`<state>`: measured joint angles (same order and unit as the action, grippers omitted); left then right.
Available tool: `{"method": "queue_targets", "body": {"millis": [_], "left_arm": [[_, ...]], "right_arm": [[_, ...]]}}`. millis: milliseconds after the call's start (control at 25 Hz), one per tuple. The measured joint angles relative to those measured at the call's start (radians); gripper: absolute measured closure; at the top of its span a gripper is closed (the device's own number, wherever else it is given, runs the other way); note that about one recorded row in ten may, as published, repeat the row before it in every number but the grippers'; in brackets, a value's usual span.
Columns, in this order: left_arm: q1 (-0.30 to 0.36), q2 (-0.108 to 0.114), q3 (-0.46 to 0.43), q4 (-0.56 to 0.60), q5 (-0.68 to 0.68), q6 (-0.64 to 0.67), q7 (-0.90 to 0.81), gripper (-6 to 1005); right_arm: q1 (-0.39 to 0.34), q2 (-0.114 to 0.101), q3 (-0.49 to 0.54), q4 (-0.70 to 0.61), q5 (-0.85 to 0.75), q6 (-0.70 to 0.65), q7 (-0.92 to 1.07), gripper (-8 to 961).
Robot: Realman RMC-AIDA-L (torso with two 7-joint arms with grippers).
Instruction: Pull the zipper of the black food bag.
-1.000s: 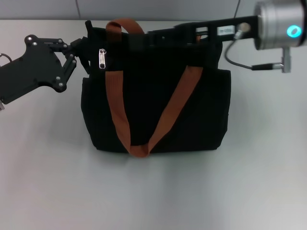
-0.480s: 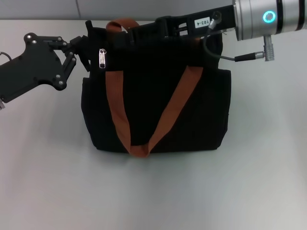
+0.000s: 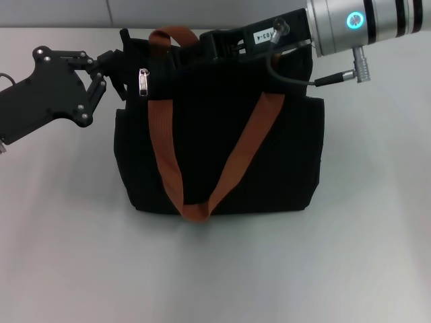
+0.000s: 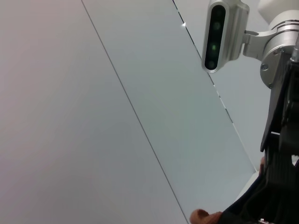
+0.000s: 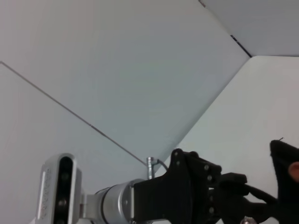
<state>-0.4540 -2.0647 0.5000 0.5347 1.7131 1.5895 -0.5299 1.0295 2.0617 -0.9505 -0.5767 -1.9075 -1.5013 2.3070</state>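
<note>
Pale grey worktop (image 3: 222, 269), plain matte surface. Behind it a light grey panelled wall (image 4: 93, 107) w/ thin dark seams running diag. across.

The right arm's silver wrist section (image 3: 363, 23) now sits further toward 9 o'clock than a second ago, its lit ring drawn in from the frame's 3 o'clock edge. The right gripper (image 3: 192, 48) reaches further along the top edge of the black food bag (image 3: 222, 155), closing toward the zipper (image 3: 143, 82).
</note>
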Motion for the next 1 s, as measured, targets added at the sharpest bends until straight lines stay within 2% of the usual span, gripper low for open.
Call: {"method": "queue_targets", "body": {"millis": [320,600,1000], "left_arm": [[-0.003,0.000,0.000,-0.004,0.000,0.002,-0.006,959],[-0.009,0.000,0.000,-0.006,0.000,0.003,-0.017,957],[-0.011,0.000,0.005,-0.009,-0.006,0.014,-0.022,954]], "right_arm": [[0.018,0.002,-0.022,0.008,-0.015,0.051,0.021,547],[0.035,0.015,-0.051,0.010,-0.015,0.072,0.036,547],[0.034,0.016,-0.079,0.011,-0.013,0.105,0.045,546]]}}
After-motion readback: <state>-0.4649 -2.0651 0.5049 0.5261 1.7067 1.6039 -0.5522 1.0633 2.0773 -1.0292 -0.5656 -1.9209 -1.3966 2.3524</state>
